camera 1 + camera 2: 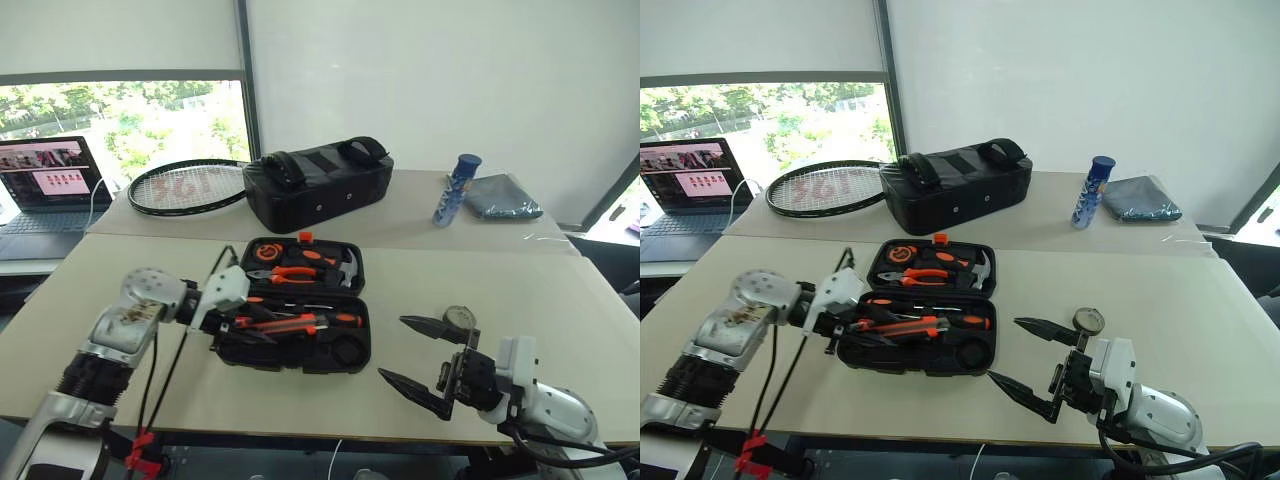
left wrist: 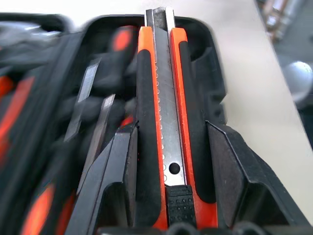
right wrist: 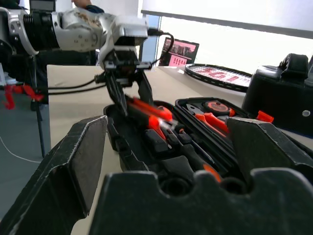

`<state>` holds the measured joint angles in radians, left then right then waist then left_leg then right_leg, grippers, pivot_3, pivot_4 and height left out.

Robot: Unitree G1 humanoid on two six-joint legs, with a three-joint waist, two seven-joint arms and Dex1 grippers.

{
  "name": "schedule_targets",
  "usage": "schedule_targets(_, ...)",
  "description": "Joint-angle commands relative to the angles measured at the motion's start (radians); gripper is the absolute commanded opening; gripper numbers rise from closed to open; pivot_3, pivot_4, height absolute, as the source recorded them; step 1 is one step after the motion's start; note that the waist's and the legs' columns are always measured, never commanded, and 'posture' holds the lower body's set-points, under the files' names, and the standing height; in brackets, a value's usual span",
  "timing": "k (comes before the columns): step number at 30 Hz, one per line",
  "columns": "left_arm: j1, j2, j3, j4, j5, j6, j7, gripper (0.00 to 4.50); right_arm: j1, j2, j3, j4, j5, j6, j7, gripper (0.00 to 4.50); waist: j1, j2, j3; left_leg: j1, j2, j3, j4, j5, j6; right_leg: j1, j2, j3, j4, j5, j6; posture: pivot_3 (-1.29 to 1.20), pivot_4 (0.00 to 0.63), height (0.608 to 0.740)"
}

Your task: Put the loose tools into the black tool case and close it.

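Clamping utility knife (image 2: 168, 112), left gripper (image 1: 243, 325).

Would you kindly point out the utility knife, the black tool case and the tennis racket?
utility knife (image 2: 166, 122): left wrist view, metal blade channel.
black tool case (image 1: 352, 268): left eye view, lid rim.
tennis racket (image 1: 185, 188): left eye view, strings.

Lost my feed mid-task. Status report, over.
Left gripper shut on utility knife, over open tool case. Right gripper open, empty, beside the case. Nothing in the way.
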<state>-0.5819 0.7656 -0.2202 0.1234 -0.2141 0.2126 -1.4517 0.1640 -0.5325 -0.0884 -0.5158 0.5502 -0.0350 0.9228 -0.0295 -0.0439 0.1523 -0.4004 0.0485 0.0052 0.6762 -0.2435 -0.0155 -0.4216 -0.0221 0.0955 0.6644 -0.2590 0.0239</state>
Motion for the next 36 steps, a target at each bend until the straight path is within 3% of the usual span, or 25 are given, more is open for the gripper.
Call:
schedule_targets(1,-0.033,0.000,-0.022,0.008,0.042,-0.042,-0.002,1.65,0.021,-0.005,-0.009,-0.067,-0.003,0.011,-0.034,4.50,0.002,0.000,0.000,0.000,0.000,0.000,0.000,0.000,0.000,0.000,0.000,0.000,0.000,0.000,0.000,0.00,0.150,0.740)
schedule_targets(14,-0.044,0.017,-0.096,0.063,0.129,-0.129,-0.077,1.65,0.029,-0.005,-0.005,-0.107,-0.020,0.031,-0.094,4.50,0.006,0.000,0.000,0.000,0.000,0.000,0.001,0.000,0.000,0.001,0.000,0.000,0.000,0.000,0.001,0.00,0.150,0.740)
schedule_targets(24,-0.064,0.009,-0.125,0.083,0.164,-0.051,-0.069,1.65,0.005,-0.011,-0.003,-0.093,-0.018,0.034,-0.092,4.50,0.008,0.000,0.000,0.001,0.000,0.000,0.001,0.000,0.000,0.001,0.000,0.000,0.000,0.000,0.001,0.00,0.150,0.740)
schedule_targets(25,-0.059,0.013,-0.119,0.079,0.155,-0.053,-0.076,2.15,0.005,-0.011,-0.005,-0.092,-0.018,0.033,-0.092,4.50,0.009,0.000,0.000,0.001,0.000,0.000,0.001,0.000,0.000,0.001,0.000,0.000,0.000,0.000,0.001,0.00,0.150,0.740)
schedule_targets(30,-0.053,-0.004,-0.060,0.053,0.077,-0.082,-0.090,3.61,0.013,-0.007,-0.004,-0.087,-0.021,0.027,-0.089,4.50,0.009,0.000,0.000,0.001,0.000,0.000,0.001,0.000,0.000,0.001,0.000,0.000,0.000,0.000,0.001,0.00,0.150,0.740)
schedule_targets(36,-0.086,-0.007,-0.006,0.046,0.001,-0.072,-0.115,3.61,0.019,-0.005,-0.004,-0.081,-0.021,0.022,-0.083,4.50,0.010,0.000,0.000,0.000,0.000,0.000,0.001,0.000,0.000,0.001,0.000,0.000,0.000,0.000,0.001,0.00,0.150,0.740)
